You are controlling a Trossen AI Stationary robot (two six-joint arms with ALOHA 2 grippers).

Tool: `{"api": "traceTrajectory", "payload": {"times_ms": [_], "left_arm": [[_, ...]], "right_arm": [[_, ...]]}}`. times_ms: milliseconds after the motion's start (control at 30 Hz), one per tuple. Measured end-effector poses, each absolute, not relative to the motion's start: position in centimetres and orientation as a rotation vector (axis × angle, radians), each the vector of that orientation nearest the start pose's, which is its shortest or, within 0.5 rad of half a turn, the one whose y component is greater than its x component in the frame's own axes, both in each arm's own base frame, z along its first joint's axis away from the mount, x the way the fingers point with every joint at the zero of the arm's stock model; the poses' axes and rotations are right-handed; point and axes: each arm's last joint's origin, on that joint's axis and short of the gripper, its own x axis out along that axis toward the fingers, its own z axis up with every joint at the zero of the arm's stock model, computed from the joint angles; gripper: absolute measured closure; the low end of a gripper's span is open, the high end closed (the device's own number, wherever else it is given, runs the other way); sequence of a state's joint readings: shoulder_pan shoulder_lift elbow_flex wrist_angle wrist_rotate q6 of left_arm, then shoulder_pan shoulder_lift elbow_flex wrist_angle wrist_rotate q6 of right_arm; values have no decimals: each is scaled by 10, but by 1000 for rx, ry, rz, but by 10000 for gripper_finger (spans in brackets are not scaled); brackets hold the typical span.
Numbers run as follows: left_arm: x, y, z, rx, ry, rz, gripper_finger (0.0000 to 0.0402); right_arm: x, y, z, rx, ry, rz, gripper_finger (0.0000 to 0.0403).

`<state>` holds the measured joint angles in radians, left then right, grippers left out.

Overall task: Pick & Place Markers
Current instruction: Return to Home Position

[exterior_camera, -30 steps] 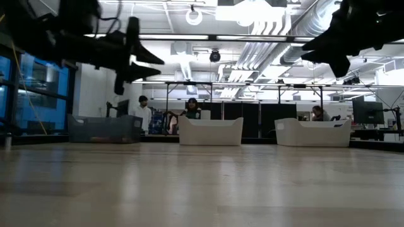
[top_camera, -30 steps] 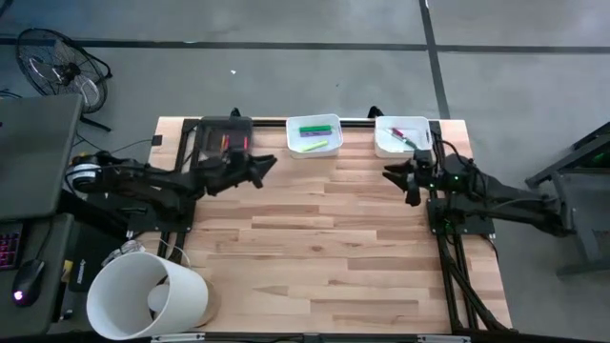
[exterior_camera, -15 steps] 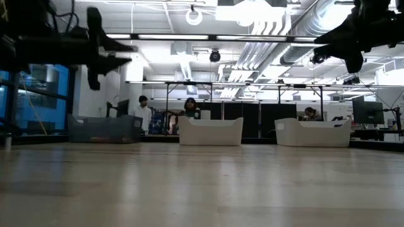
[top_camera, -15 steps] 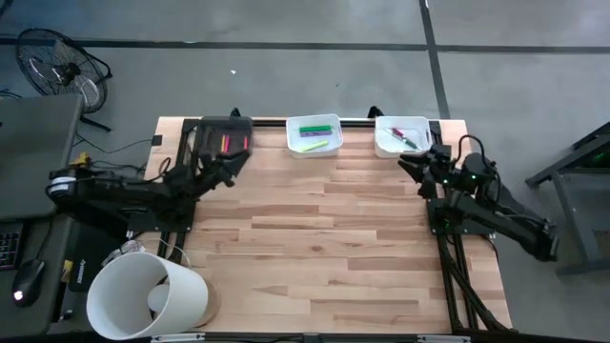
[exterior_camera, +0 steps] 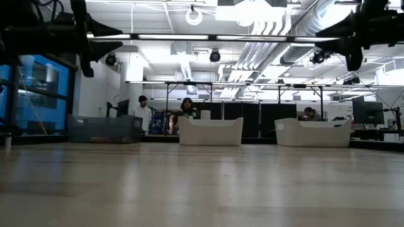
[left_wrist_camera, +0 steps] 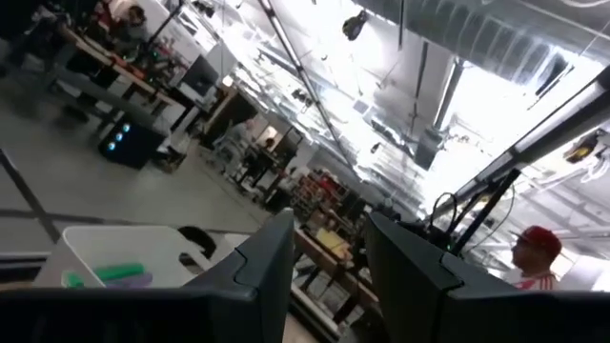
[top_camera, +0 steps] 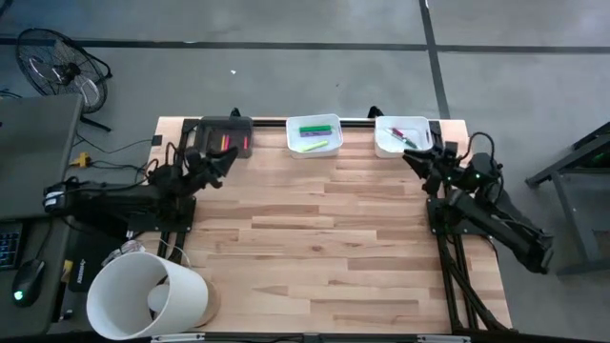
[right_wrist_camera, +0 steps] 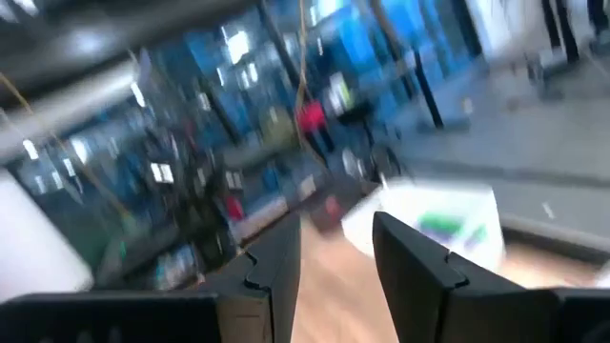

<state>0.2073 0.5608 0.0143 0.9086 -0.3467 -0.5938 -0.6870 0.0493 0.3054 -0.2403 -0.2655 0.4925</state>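
The markers lie in three trays along the table's far edge. Green and yellow-green markers point(top_camera: 315, 131) fill the middle white tray point(top_camera: 291, 140). Red and orange markers point(top_camera: 229, 143) lie in the dark tray point(top_camera: 205, 133), and a few more markers point(top_camera: 407, 139) in the right white tray point(top_camera: 386, 148). My left gripper point(top_camera: 227, 160) hovers open over the table near the dark tray, holding nothing; its fingers point(left_wrist_camera: 272, 262) show a bare gap. My right gripper point(top_camera: 412, 157) hovers open beside the right white tray, its fingers point(right_wrist_camera: 276, 267) also apart with nothing between them.
A big white bucket point(top_camera: 143, 295) stands upright at the table's near left corner. The wooden table top point(top_camera: 315, 238) stretches between the arms. Beyond the table's far edge, people point(exterior_camera: 187, 107) and desks show in the room.
My left gripper has drawn back toward the table's left edge, from near the middle tray to beside the dark tray, tipping upward. My right gripper has swung toward the far right corner, ending next to the right white tray. Neither gap between the fingers has changed.
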Motion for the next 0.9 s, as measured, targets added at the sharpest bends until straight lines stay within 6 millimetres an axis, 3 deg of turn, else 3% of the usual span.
{"api": "traceTrajectory", "payload": {"times_ms": [100,267,367,900], "left_arm": [[118,35,202,-593,-520,427,271],[118,35,201,-603,-505,431,271],[118,35,200,-612,-508,434,271],[134,40,195,-603,-391,545,271]], "right_arm": [[65,-45,235,475,-259,-408,281],[77,-53,208,524,-356,-347,281],[77,-52,209,487,-407,-337,281],[89,-44,185,460,-294,-382,281]]}}
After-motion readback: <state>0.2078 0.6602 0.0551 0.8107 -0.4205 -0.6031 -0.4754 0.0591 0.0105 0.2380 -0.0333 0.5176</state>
